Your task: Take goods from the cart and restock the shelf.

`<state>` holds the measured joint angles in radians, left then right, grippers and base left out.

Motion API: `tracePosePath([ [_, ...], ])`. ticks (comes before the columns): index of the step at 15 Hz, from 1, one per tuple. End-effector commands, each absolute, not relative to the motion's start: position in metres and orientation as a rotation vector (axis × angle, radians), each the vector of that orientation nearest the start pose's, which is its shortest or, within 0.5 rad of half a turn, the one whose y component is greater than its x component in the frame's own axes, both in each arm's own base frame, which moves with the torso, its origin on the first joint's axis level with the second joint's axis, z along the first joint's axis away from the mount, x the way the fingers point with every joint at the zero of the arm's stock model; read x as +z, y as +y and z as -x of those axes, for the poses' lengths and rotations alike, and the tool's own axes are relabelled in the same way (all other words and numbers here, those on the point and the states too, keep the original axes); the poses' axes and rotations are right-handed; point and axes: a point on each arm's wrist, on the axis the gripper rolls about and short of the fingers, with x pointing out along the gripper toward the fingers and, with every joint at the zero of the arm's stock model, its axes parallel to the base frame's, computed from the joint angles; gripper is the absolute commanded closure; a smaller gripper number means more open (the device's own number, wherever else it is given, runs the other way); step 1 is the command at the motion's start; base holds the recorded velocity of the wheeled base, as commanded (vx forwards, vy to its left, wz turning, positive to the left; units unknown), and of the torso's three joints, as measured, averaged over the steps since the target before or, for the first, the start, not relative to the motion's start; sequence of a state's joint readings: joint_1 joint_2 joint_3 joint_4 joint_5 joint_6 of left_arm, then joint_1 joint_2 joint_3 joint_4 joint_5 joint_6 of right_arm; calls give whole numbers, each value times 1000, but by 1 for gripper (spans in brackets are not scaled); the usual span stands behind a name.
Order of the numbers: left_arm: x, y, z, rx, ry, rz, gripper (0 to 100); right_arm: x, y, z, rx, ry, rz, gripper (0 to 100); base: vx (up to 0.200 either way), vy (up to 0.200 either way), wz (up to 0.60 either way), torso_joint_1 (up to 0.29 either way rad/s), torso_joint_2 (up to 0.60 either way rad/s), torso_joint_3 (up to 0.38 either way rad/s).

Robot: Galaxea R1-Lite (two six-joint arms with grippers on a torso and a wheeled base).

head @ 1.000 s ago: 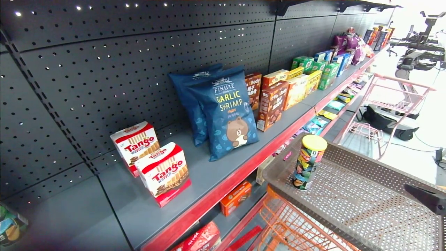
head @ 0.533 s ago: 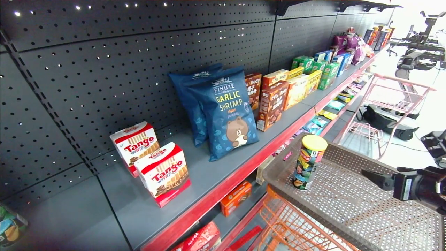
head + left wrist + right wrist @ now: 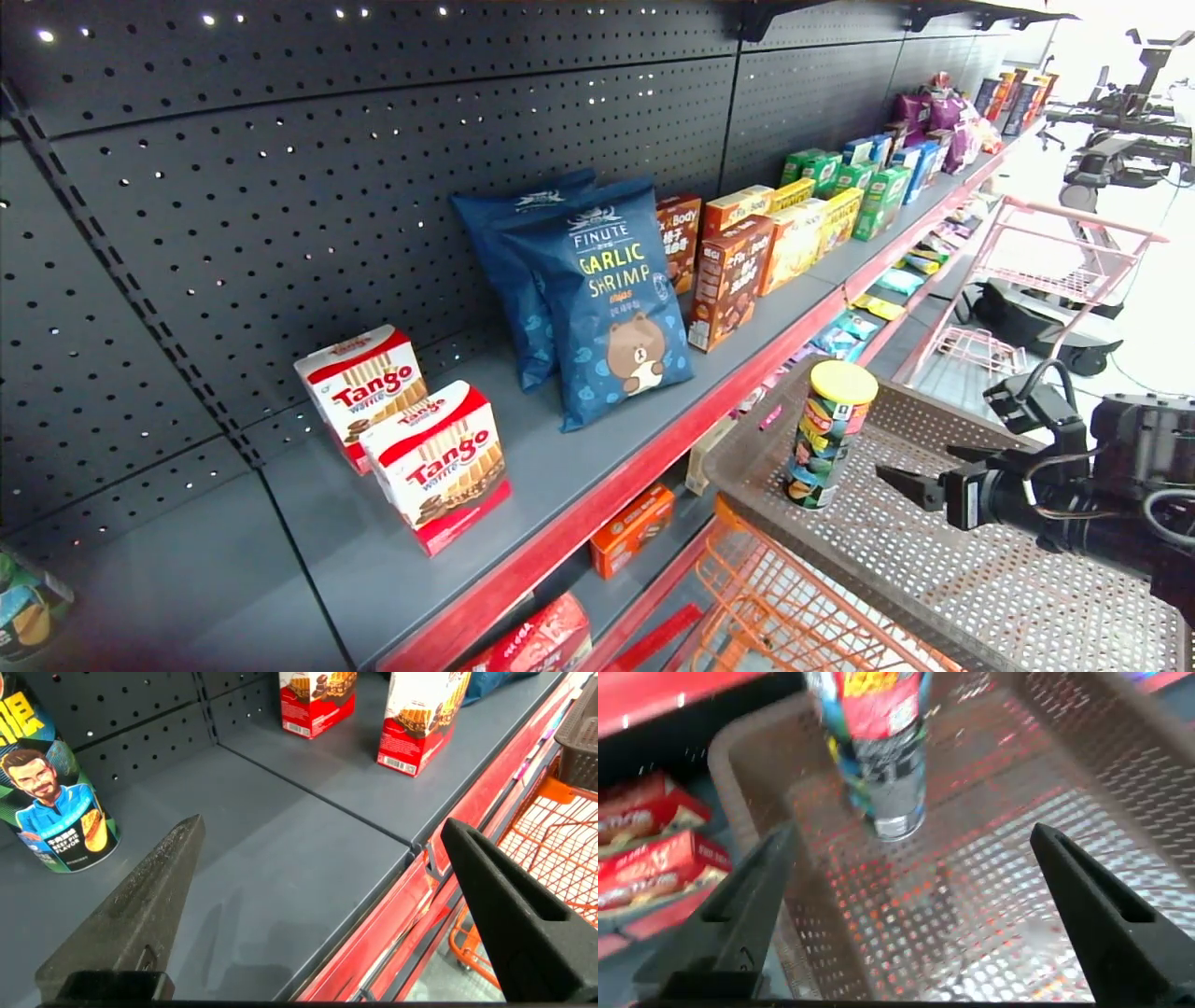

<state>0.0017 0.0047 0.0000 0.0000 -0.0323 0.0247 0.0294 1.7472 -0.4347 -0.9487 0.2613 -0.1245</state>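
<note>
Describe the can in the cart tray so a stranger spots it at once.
Start at the brown perforated tray atop the orange wire cart, beside the red-edged grey shelf. In its corner nearest the shelf stands a tall cylindrical snack can. It is the only item on the tray, upright, yellow-lidded.

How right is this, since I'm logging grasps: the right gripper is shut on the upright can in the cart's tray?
Wrong on the grip: the right gripper is open, apart from the upright can in the cart's tray, as the right wrist view shows.
</note>
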Motion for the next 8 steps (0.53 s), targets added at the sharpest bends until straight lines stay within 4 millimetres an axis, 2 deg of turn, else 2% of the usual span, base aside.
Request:
tracePosePath([
  [1,76,-1,22,-31,6,-24,0,90,17,-289,367,391,67,0,0,0,0,0,0,0],
  [5,76,-1,22,-31,6,-24,0,90,24,-332,402,330,85,0,0,0,0,0,0,0],
  [8,76,-1,22,-31,6,-24,0,90,34,-350,485,315,87,0,0,0,0,0,0,0],
])
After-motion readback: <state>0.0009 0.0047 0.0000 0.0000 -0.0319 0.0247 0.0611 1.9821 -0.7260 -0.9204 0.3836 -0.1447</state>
